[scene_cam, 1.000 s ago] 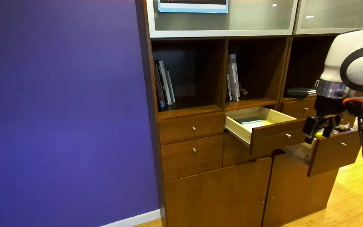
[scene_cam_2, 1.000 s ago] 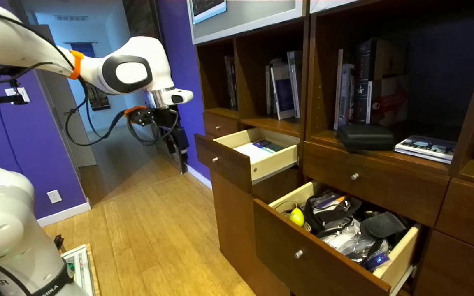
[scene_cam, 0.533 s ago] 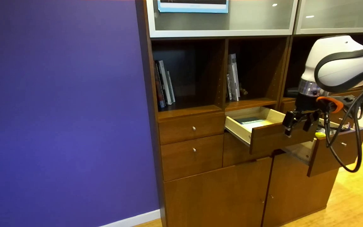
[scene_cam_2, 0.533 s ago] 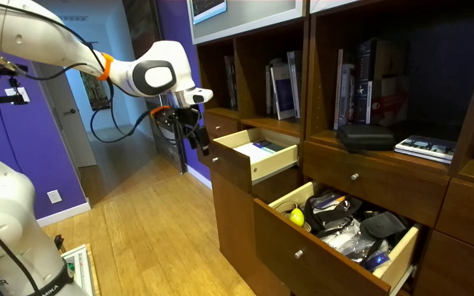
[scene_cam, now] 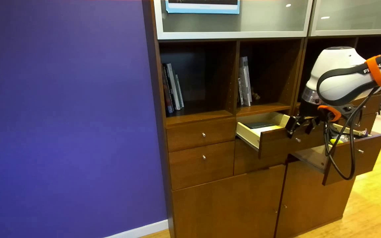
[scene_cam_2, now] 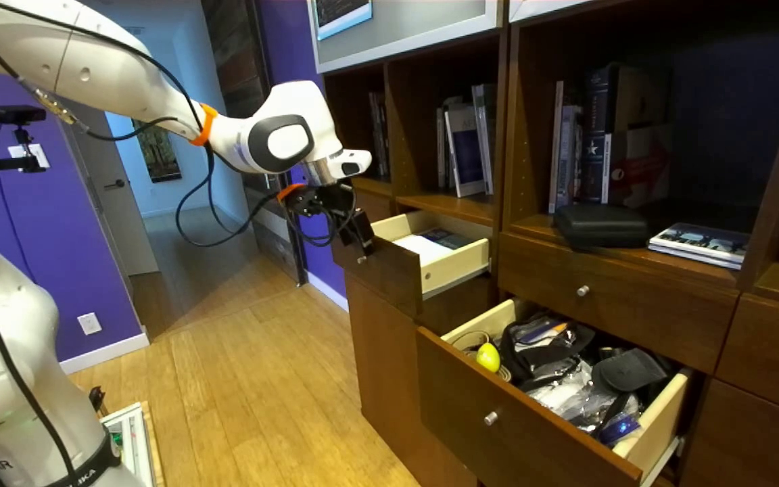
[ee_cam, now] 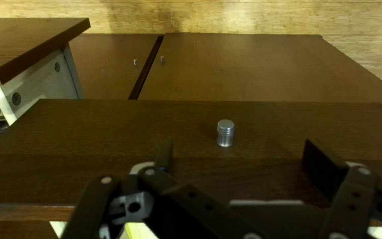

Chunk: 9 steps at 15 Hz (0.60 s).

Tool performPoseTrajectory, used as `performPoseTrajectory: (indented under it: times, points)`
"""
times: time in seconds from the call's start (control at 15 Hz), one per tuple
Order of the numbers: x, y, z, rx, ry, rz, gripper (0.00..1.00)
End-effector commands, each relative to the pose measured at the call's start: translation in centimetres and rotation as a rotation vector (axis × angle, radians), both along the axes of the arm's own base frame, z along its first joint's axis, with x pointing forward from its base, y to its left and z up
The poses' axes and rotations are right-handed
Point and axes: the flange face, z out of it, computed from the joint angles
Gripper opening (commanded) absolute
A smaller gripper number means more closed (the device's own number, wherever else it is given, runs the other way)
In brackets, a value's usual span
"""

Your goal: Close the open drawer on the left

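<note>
Below an open shelf [scene_cam: 263, 108] of leaning books [scene_cam: 244, 82], in the brown cabinet [scene_cam: 229, 205], the shallow drawer [scene_cam_2: 457, 266] stands pulled out, pale inner walls showing. It lies left of and higher than the deeper drawer [scene_cam_2: 470, 389] in both exterior views; that one is out too. In an exterior view, the lower left corner of the shallow one's front [scene_cam: 275, 143] overlaps the closed drawer [scene_cam: 246, 158] beneath. Inside the shallow one: white paper [scene_cam_2: 423, 247], and a dark flat item [scene_cam_2: 449, 238] toward the rear. The gripper [ee_cam: 239, 156], two fingers [ee_cam: 323, 169] spread wide, slants down at that front, close to its top edge. In the wrist view the knob [ee_cam: 225, 132] shows in line with the gap between the fingers, apart from both. Whether finger and wood touch, I cannot tell. White arm [scene_cam_2: 281, 128] bends down to the gripper. Deeper drawer well filled: bright yellow object [scene_cam_2: 488, 357] by the left corner of its front, clear plastic [scene_cam_2: 569, 396] mid-way, a black item [scene_cam_2: 628, 370] toward the right. On the next shelf [scene_cam_2: 531, 226] along, a black case [scene_cam_2: 600, 225] rests beside a thin stack [scene_cam_2: 700, 243]. Purple wall [scene_cam: 64, 115] meets the cabinet's left edge; plank floor [scene_cam_2: 247, 365] at its foot, yellow-brown.
</note>
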Motion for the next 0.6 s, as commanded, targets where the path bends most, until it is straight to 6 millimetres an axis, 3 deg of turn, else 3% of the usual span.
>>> performPoseTrajectory:
  times: [0.0, 0.53]
  points:
    - [2.3, -0.6, -0.3, -0.010, -0.062, -0.011, 1.00]
    - [8.0, -1.3, -1.4, -0.019, -0.184, -0.008, 1.00]
